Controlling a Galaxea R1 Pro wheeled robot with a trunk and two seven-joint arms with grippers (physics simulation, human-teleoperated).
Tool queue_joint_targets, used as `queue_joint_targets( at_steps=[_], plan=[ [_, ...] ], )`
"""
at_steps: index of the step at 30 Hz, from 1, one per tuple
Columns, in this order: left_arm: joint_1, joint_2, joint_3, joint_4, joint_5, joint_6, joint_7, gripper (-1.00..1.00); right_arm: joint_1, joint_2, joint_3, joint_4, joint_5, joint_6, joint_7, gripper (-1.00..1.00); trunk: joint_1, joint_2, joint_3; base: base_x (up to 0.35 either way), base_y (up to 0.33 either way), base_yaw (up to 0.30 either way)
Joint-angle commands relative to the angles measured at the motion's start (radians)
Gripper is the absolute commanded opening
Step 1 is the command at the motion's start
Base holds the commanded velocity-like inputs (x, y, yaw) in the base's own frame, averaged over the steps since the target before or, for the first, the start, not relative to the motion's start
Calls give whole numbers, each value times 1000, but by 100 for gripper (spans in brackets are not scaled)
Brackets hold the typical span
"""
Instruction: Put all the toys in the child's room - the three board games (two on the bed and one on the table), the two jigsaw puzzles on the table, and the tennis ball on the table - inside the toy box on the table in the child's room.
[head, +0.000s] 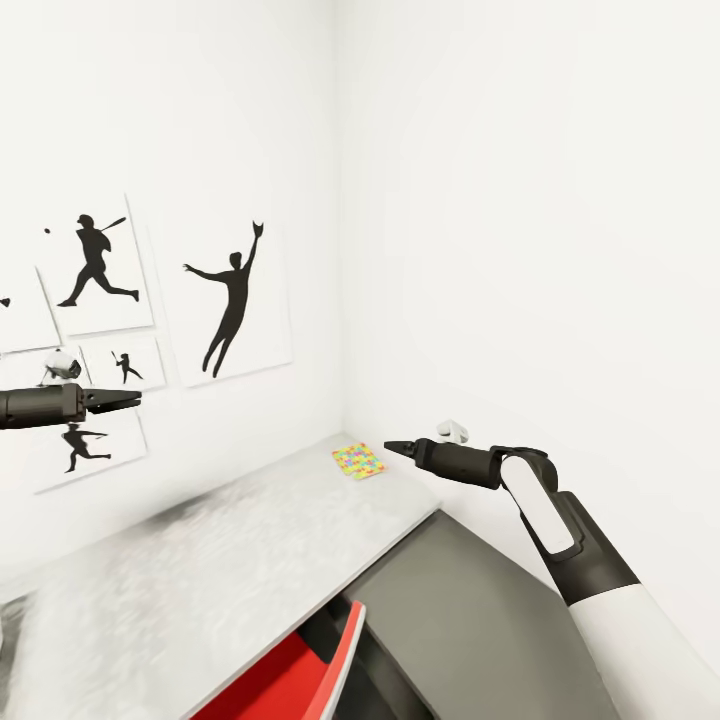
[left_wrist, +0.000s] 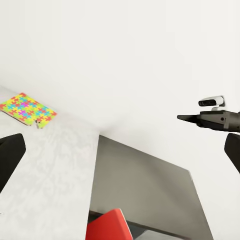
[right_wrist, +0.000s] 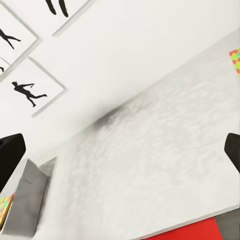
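Note:
A jigsaw puzzle (head: 358, 461) of yellow, red, blue and green pieces lies flat at the far corner of the table (head: 230, 560), close to the wall. It also appears in the left wrist view as the puzzle (left_wrist: 27, 109) and at the edge of the right wrist view as the puzzle (right_wrist: 236, 60). My left gripper (head: 138, 400) hovers high above the table's left part, open and empty. My right gripper (head: 388, 444) hangs just right of the puzzle, open and empty. A light grey toy box (right_wrist: 30, 200) stands at the table's other end, with a colourful corner beside it.
A lower dark-grey-topped cabinet (head: 470, 600) joins the table on the right under the white wall. A red chair (head: 290, 670) is tucked at the table's front edge. Black sports-silhouette prints (head: 235, 300) hang on the left wall.

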Motion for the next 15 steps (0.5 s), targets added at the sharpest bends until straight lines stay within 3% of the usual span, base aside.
queue_joint_targets(
  at_steps=[1,7,15],
  plan=[
    [0,0,0,0,0,11,-3,100,-1,-1,1,0,8,2,8,100,0,-1,-1,21,172,13],
    [0,0,0,0,0,11,-3,100,-1,-1,1,0,8,2,8,100,0,-1,-1,8,146,96],
    [0,0,0,0,0,12,-3,100,-1,-1,1,0,8,2,8,100,0,-1,-6,1,26,213]
  ],
)
